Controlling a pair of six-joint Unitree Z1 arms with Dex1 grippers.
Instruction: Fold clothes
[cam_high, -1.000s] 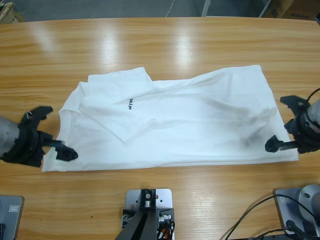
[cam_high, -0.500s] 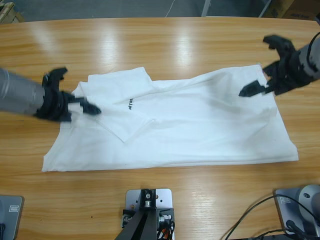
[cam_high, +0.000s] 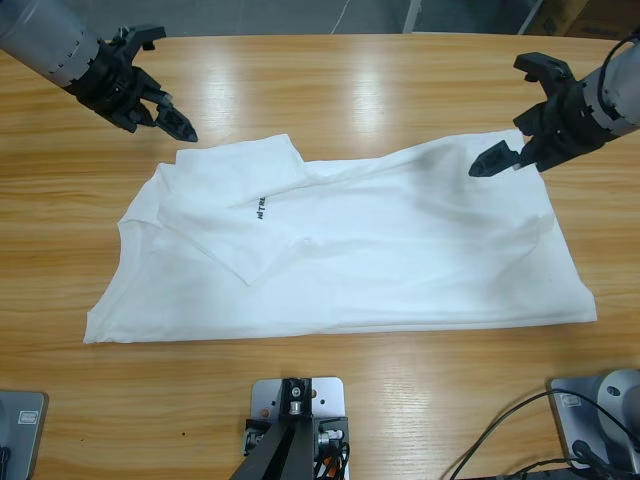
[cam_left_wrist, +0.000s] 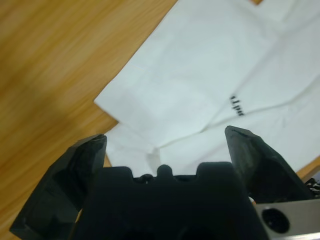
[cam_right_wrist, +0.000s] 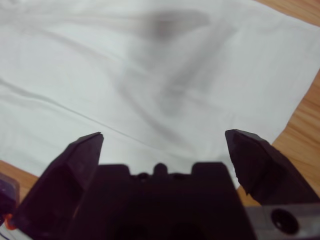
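1 wrinkly white T-shirt (cam_high: 400, 250), partly folded

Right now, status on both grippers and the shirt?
Left gripper open, off the far left corner. Right gripper open, over the far right corner. White T-shirt flat on the table, one sleeve folded in. Nothing in the way.

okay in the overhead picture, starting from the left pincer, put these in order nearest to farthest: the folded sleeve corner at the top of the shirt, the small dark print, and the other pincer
From the left pincer, open at the table's upper left:
1. Folded sleeve corner, just below it on the shirt's upper left.
2. Dark print, further in, left of the shirt's middle.
3. Right pincer, open, far across at the shirt's upper right corner.
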